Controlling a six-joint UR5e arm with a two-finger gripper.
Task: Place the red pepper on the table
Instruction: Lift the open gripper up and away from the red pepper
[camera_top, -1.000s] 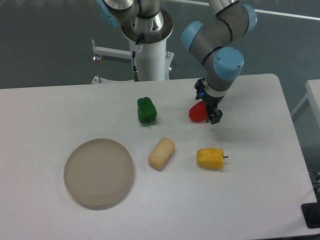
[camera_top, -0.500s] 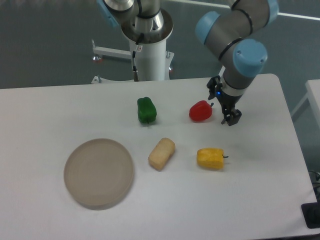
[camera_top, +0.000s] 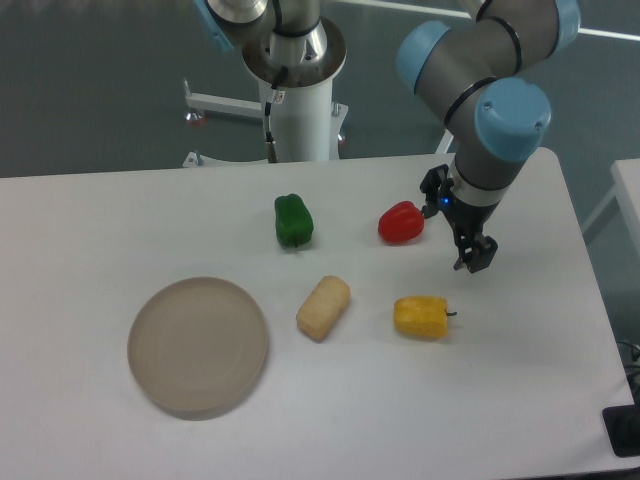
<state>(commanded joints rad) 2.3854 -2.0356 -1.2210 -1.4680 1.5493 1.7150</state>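
Observation:
The red pepper (camera_top: 401, 223) is small, glossy and bright red. It rests on the white table (camera_top: 120, 230) right of the middle, toward the back. My gripper (camera_top: 473, 255) hangs to the right of the pepper and a little nearer the front, apart from it. Nothing is between its fingers. The fingers are open.
A green pepper (camera_top: 293, 221) lies left of the red one. A yellow pepper (camera_top: 421, 317) lies in front of it. A pale bread roll (camera_top: 324, 307) sits mid-table. A round beige plate (camera_top: 197, 346) is at the front left. The arm's base column (camera_top: 296, 90) stands behind the table.
The gripper let go of the red pepper and moved away to the right and toward the front. The pepper stays on the table where it was released.

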